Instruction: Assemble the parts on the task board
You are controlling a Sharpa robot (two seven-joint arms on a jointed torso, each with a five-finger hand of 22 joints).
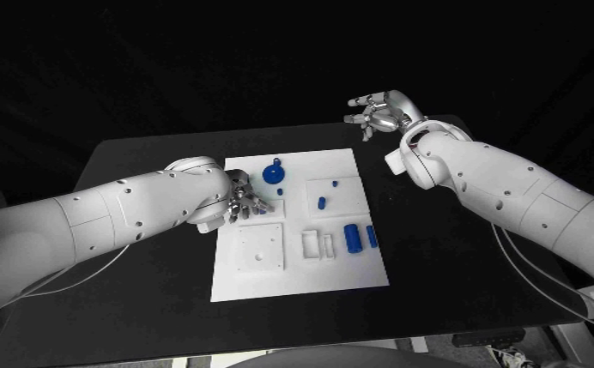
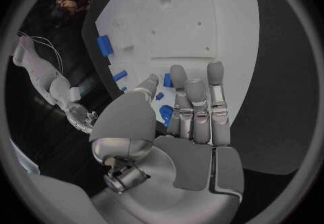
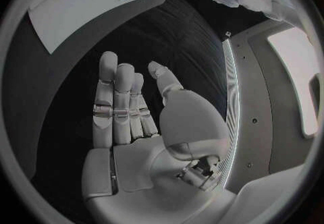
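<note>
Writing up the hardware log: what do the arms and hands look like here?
Both arms are smooth white shells dotted with small dark screw holes; thin pale cables trail from each forearm. The left hand and right hand are silver metal with segmented fingers, grey pads on the fingertips, a rounded silver thumb base, and exposed dark mechanics at the wrist. No markings visible.

white arms dotted with dark screws – silver fingers (image 2: 196,105), thin pale cables

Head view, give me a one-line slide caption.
Left hand reaches over the white task board's left edge beside blue parts, while the right hand hangs open off the board.
</note>
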